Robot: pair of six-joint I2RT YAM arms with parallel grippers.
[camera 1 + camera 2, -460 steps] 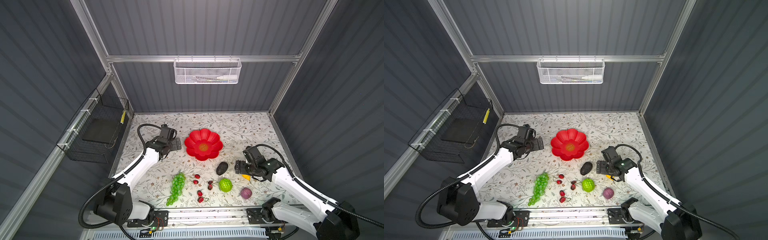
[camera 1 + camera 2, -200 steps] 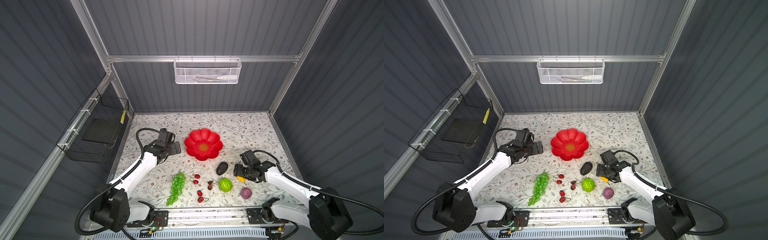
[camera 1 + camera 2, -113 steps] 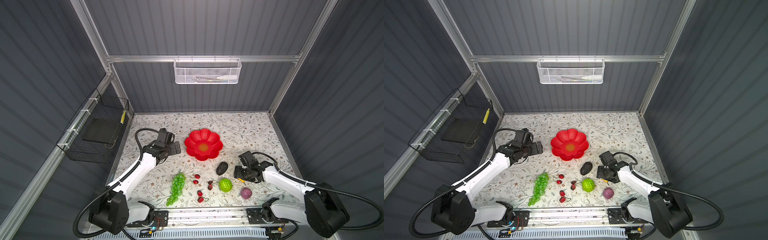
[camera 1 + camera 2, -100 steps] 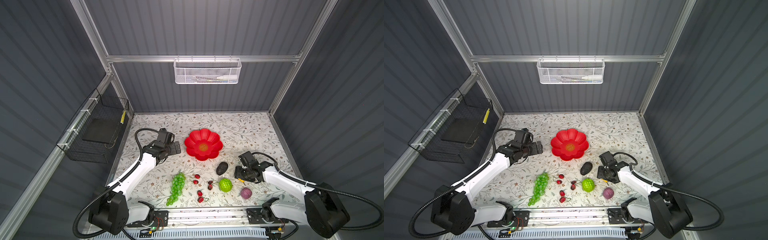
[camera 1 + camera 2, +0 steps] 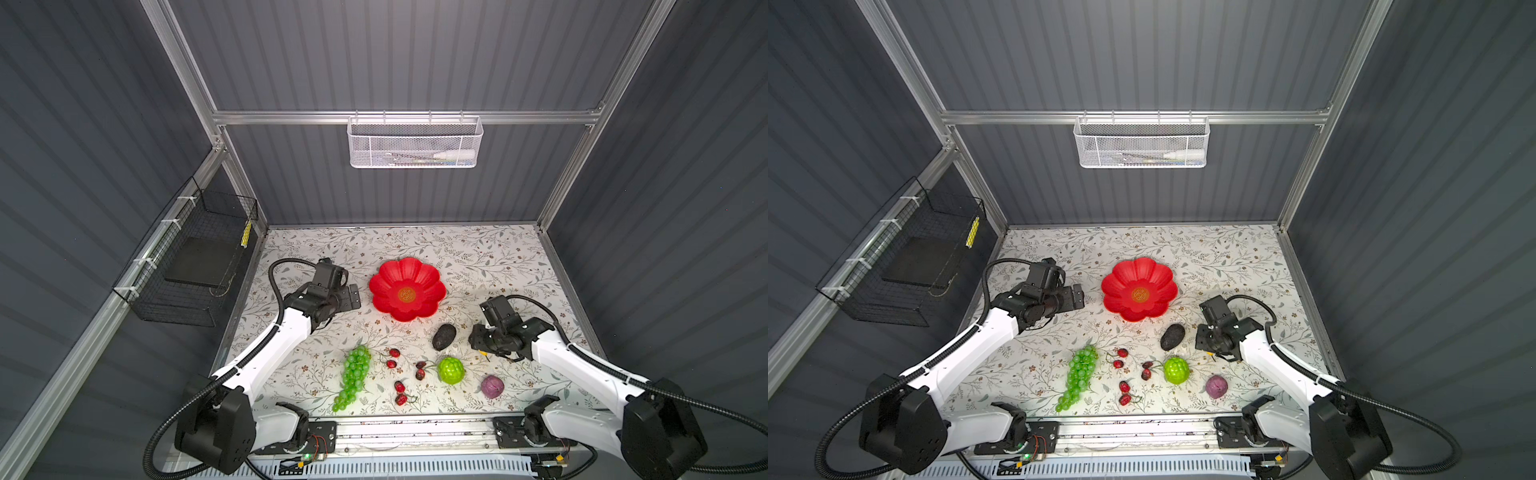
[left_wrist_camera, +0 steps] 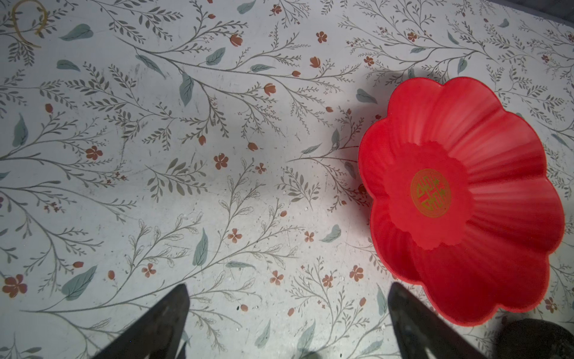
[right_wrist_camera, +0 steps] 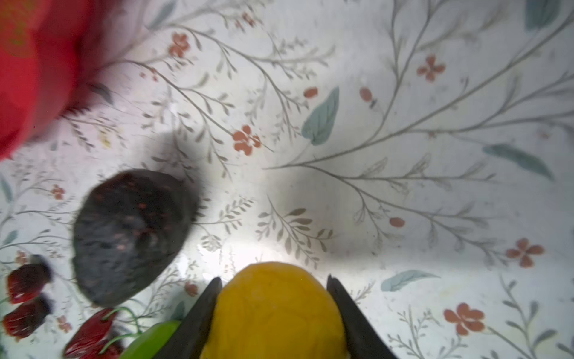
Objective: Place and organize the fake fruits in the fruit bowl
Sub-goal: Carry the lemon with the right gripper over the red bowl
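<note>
The red scalloped fruit bowl (image 5: 419, 276) (image 5: 1150, 276) (image 6: 497, 155) sits empty mid-table. My right gripper (image 7: 273, 281) is shut on the yellow pear (image 7: 276, 314), one jaw against each side; in a top view only a yellow sliver (image 5: 483, 353) shows under the wrist. Next to it lies the dark avocado (image 5: 444, 336) (image 7: 130, 233). Along the front are the bumpy green ball (image 5: 451, 370), the purple round fruit (image 5: 492, 386), the green grape bunch (image 5: 353, 376) and scattered red cherries (image 5: 395, 353) (image 7: 28, 283). My left gripper (image 5: 353, 297) (image 6: 287, 292) hangs open and empty left of the bowl.
A white mesh basket (image 5: 413, 143) hangs on the back wall. A black wire basket (image 5: 195, 266) hangs on the left wall. The arms' metal rail (image 5: 415, 428) runs along the table's front edge. Grey walls close in three sides.
My right gripper has come down beside the avocado and its jaws have closed in on the yellow pear. The left arm has hardly moved and its jaws stay wide.
</note>
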